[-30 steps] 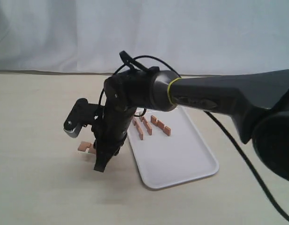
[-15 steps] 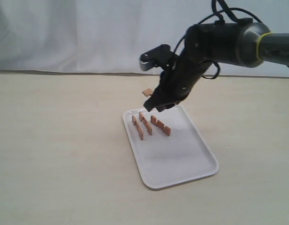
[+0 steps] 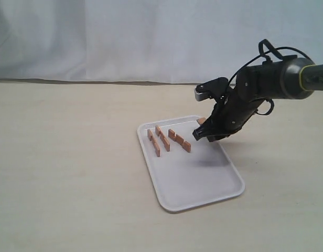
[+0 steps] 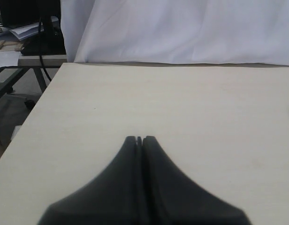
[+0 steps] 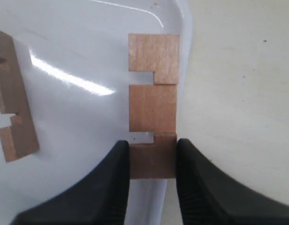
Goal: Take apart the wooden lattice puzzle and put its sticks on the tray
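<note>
The white tray [image 3: 199, 179] lies right of the table's middle, with three notched sticks [image 3: 162, 138] lying apart on its far end. My right gripper [image 3: 203, 131] hovers over the tray's far right rim, shut on a fourth stick [image 3: 201, 121]. The right wrist view shows that stick [image 5: 153, 103] pinched by one end between the fingers [image 5: 117, 178], hanging over the tray's rim [image 5: 182, 28], with another stick [image 5: 13, 117] lying on the tray [image 5: 88, 117]. No assembled lattice puzzle is in view. My left gripper [image 4: 140, 139] is shut on nothing above bare tabletop, outside the exterior view.
A white cloth [image 3: 151, 37] hangs behind the pale wooden table [image 3: 62, 157]. In the left wrist view the table's edge [image 4: 39, 108] drops off beside a desk with papers and cables [image 4: 22, 37].
My right arm swung from the table left of the tray, up behind the tray, then down to the tray's far right rim, carrying the stick the whole way.
</note>
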Tool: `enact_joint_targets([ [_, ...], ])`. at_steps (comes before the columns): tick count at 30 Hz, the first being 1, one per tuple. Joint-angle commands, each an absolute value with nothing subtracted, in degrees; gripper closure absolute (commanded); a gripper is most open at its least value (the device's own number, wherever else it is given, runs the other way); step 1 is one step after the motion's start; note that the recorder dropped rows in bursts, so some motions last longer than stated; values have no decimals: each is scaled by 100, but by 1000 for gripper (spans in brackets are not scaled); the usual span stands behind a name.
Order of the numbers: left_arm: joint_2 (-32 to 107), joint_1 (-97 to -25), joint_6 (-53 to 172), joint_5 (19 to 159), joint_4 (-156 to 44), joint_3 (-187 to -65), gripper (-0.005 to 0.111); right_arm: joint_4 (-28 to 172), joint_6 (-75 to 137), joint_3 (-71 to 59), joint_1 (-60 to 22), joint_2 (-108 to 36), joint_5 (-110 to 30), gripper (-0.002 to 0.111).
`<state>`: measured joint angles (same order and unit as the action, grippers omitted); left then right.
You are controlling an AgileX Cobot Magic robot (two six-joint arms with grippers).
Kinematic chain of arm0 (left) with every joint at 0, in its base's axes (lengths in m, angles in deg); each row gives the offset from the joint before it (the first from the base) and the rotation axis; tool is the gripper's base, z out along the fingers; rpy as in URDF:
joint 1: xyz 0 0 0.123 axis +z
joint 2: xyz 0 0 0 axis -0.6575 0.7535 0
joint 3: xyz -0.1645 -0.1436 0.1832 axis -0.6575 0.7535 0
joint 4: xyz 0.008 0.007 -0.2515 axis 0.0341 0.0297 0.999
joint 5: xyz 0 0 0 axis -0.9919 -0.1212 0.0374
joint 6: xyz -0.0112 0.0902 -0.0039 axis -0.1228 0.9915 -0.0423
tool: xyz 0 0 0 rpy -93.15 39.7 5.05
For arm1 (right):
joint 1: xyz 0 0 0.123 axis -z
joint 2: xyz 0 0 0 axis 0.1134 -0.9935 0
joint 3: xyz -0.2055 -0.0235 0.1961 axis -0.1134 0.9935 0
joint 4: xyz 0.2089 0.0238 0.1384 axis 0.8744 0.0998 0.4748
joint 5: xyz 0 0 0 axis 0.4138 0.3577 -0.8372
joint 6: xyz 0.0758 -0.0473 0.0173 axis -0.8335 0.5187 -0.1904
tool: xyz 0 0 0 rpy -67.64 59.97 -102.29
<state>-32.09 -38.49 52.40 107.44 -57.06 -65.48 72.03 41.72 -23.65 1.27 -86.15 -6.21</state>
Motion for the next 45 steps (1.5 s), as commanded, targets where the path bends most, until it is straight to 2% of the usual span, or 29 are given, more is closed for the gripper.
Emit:
enact_joint_targets([
  [1, -3221, -3854, 5240, 10669, -5676, -6537, 107, 7118, 4210, -2363, -16, -8682, -970, 104],
  [11, -3221, -3854, 5240, 10669, -5676, -6537, 107, 7150, 4098, -2363, -137, -8745, -1197, 103],
  [19, -3221, -3854, 5240, 10669, -5676, -6537, 107, 7150, 3843, -2363, -204, -8709, -1190, 70],
  [24, -3221, -3854, 5240, 10669, -5676, -6537, 107, 7203, 3843, -2363, -263, -8467, -1095, 61],
  [33, -3221, -3854, 5240, 10669, -5676, -6537, 107, 7292, 3843, -2363, -293, -7736, -506, 62],
  [35, -3221, -3854, 5240, 10669, -5676, -6537, 107, 7266, 3843, -2363, -293, -7605, -184, 71],
  [38, -3221, -3854, 5240, 10669, -5676, -6537, 107, 7252, 3852, -2363, -280, -7542, 438, 99],
  [39, -3221, -3854, 5240, 10669, -5676, -6537, 107, 7252, 3866, -2346, -259, -7542, 629, 104],
  [45, -3221, -3854, 5240, 10669, -5676, -6537, 107, 7821, 4003, -1525, 109, -7492, 824, 104],
])
